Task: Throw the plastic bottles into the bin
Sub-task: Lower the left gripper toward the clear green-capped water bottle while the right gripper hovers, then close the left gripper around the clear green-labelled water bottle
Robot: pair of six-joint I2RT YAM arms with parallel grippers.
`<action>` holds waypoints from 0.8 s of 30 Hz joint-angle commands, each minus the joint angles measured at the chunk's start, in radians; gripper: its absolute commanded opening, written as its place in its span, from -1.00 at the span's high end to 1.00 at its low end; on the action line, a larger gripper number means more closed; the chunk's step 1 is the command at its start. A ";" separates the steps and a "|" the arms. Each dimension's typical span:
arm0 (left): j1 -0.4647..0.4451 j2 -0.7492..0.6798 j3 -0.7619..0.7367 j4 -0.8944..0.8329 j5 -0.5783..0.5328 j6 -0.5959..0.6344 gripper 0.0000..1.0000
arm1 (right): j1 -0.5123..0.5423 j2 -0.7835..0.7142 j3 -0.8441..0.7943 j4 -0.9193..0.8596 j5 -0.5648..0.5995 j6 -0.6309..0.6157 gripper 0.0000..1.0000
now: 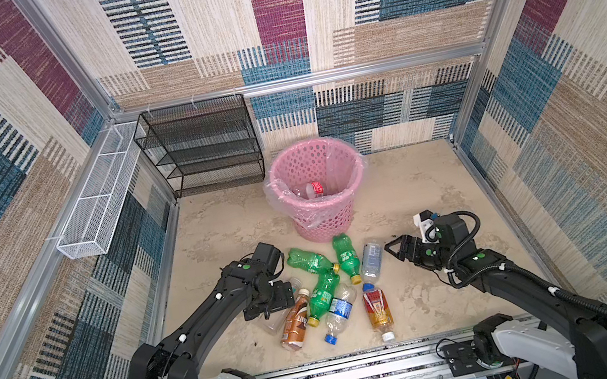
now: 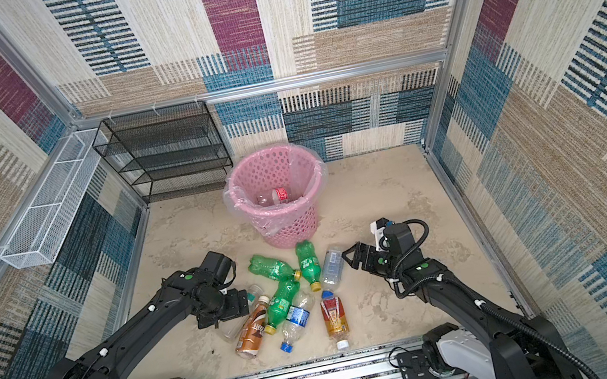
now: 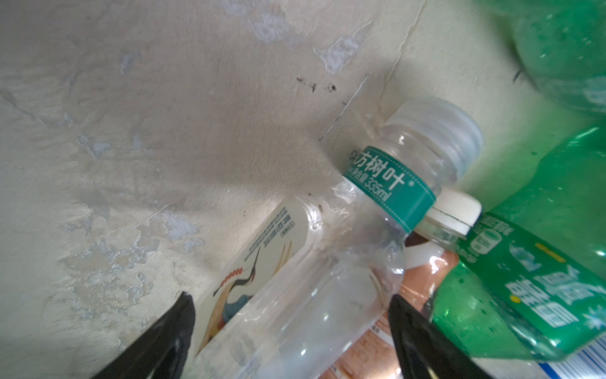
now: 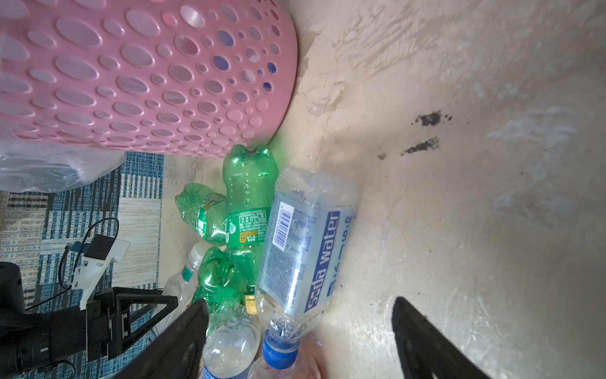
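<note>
Straddling the clear teal-banded bottle (image 3: 328,288) at the left edge of the pile, my left gripper (image 3: 293,328) has its fingers spread wide, one on each side of the body and not yet pinching it. I judge I'm here because this bottle lies outermost. There is bare floor on its outer side for one finger, but the brown bottle (image 1: 295,322) and a green bottle (image 3: 511,279) crowd the other flank, so that finger has little room.

The rest of the plastic bottles (image 1: 322,294) lie heaped in the middle, just in front of the bin (image 1: 330,217). It stands upright behind them with one red-labelled bottle (image 1: 316,187) already inside.

On the right, my right gripper (image 4: 298,311) is also spread and empty, lined up on the soda water bottle (image 4: 305,239), the outermost on that side. Beyond it the floor (image 1: 419,187) is open, and the way up to the bin's rim looks clear.
</note>
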 commanded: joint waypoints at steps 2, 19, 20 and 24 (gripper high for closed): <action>-0.007 0.004 -0.011 -0.003 0.017 0.012 -0.86 | 0.000 -0.003 -0.006 0.029 0.001 -0.003 -0.79; -0.011 0.057 -0.002 -0.016 -0.046 -0.056 -0.65 | 0.000 -0.017 -0.014 0.026 0.003 -0.004 -0.76; -0.010 0.061 -0.002 -0.016 -0.045 -0.061 -0.63 | 0.000 -0.017 -0.016 0.027 0.004 -0.005 -0.76; -0.009 0.070 -0.007 -0.021 -0.052 -0.084 -0.65 | 0.000 -0.018 -0.019 0.025 0.007 -0.004 -0.77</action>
